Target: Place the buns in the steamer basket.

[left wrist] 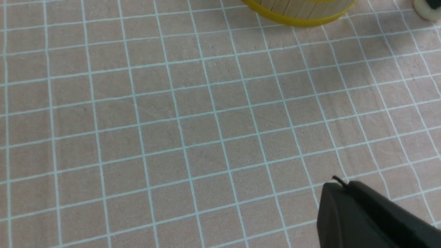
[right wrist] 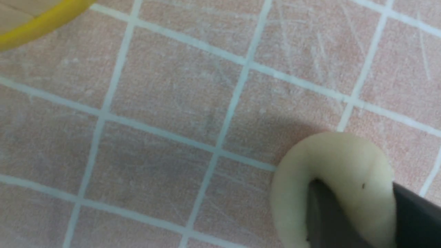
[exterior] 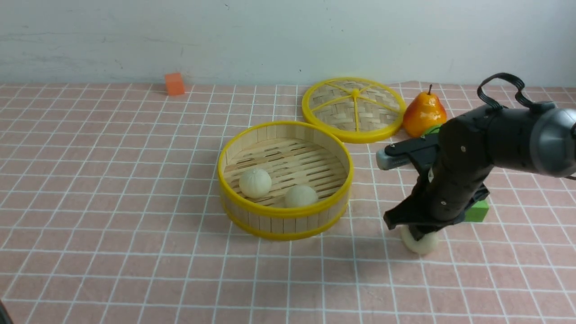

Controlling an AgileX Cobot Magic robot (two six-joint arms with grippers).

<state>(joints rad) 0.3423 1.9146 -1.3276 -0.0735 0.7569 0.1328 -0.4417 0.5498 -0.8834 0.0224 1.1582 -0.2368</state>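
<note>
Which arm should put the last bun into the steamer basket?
Right. The right gripper grips the last bun beside the steamer basket; the left gripper hangs over bare cloth, apart from it.

Bright, even, diffuse light in all three views
Soft shadows pool under the round bamboo steamer basket with yellow rims (exterior: pixel 284 211); the front view is sharp, the right wrist close-up soft, its cream-white pleated bun (right wrist: pixel 344 158) slightly blurred

The right arm (exterior: pixel 468 166) is wearing matte black casing, with small pale screws (exterior: pixel 463 148) dotting it. Behind the right tool (exterior: pixel 418 236), a grey rounded joint cap (exterior: pixel 555 141) is gleaming, and a black ribbon cable (exterior: pixel 501 87) is looping above.
</note>
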